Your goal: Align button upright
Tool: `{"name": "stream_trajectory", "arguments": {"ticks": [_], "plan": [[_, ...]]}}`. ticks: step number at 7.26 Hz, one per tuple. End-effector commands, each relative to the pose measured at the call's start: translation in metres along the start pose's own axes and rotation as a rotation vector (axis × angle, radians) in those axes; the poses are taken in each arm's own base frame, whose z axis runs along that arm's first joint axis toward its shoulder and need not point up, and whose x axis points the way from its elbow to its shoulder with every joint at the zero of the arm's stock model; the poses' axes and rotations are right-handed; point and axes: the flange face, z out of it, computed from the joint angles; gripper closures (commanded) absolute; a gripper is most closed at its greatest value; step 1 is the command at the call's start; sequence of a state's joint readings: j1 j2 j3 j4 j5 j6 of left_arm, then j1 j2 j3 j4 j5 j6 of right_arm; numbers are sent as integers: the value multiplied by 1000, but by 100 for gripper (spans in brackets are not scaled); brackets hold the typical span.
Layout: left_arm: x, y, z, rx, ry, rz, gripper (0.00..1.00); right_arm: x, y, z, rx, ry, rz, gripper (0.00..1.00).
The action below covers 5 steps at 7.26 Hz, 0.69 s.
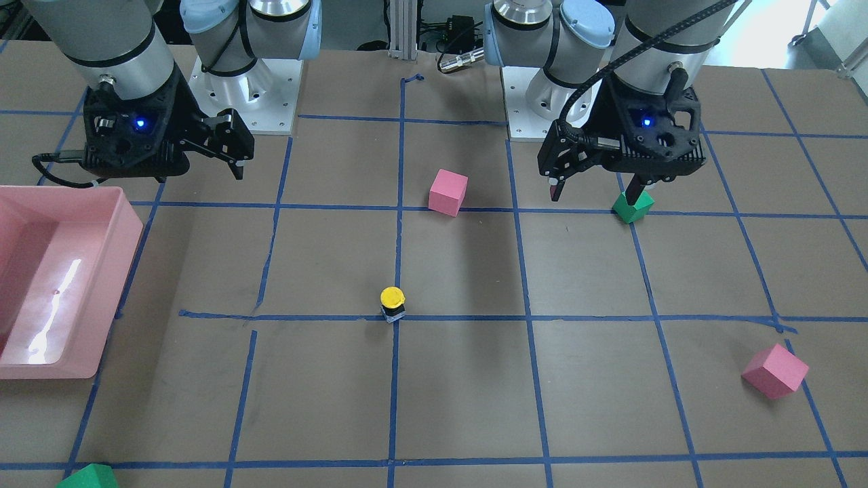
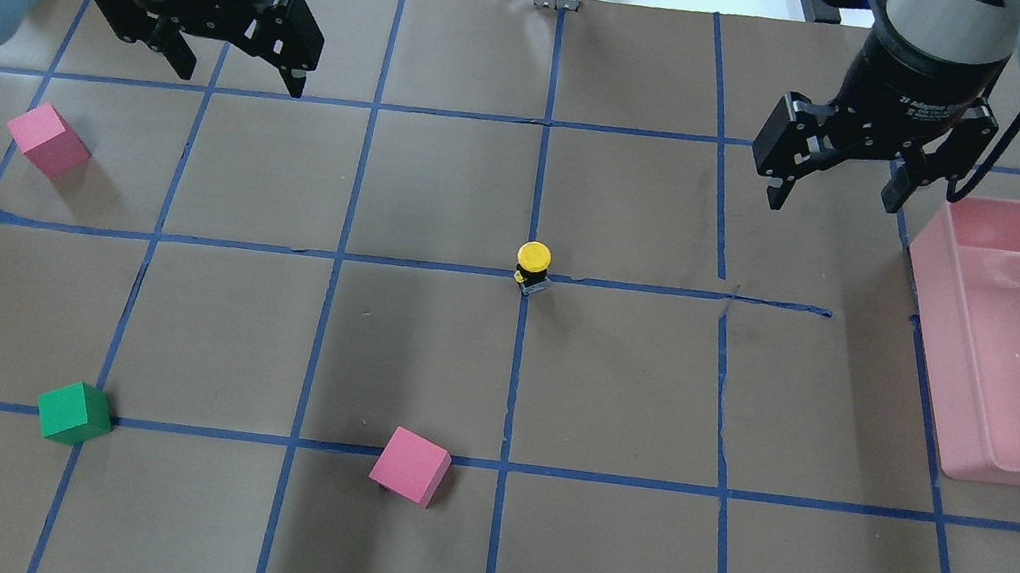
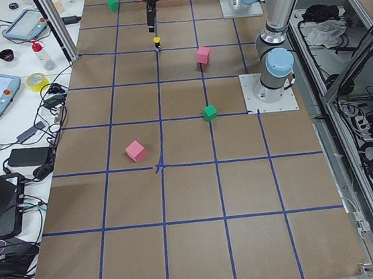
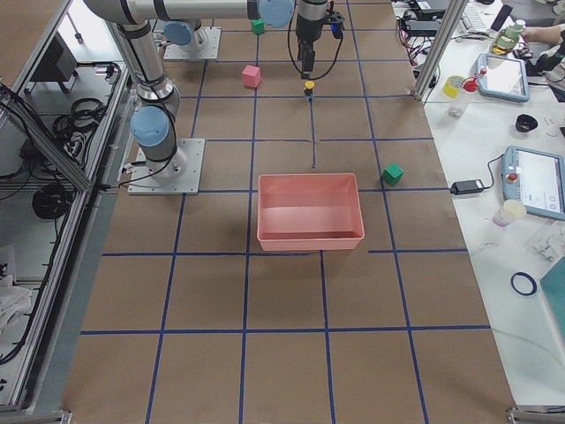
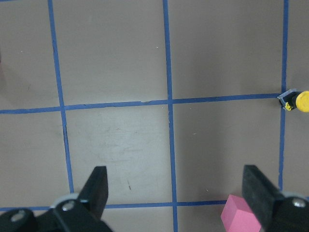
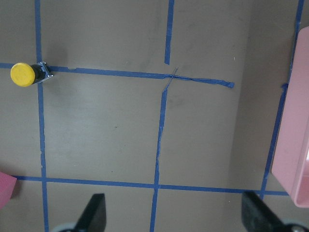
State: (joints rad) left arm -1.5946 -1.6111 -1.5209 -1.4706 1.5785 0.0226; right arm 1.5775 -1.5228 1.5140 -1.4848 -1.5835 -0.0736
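The button (image 2: pixel 532 265) stands upright on a crossing of blue tape lines in the middle of the table, its yellow cap on top and its black body and grey base below. It also shows in the front view (image 1: pixel 392 303), at the right edge of the left wrist view (image 5: pixel 295 101) and at the left of the right wrist view (image 6: pixel 26 74). My left gripper (image 2: pixel 241 75) is open and empty, above the table, far left of the button. My right gripper (image 2: pixel 831 201) is open and empty, above the table to the button's right.
A pink bin (image 2: pixel 934 360) stands at the table's right side, below the right gripper. Two pink cubes (image 2: pixel 48 140) (image 2: pixel 410 466) and a green cube (image 2: pixel 74 412) lie on the left and near parts of the table. Another green cube (image 1: pixel 88 478) lies at the far edge.
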Motion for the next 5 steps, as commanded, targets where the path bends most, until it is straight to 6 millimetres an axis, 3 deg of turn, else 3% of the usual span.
{"name": "stream_trajectory", "arguments": {"ticks": [1,5], "plan": [[2,-1,2,7,27,-17,0,0,0,0,-1,1,1,0],[2,2,7,3,27,-3,0,1,1,-1,0,3,1,0]]}}
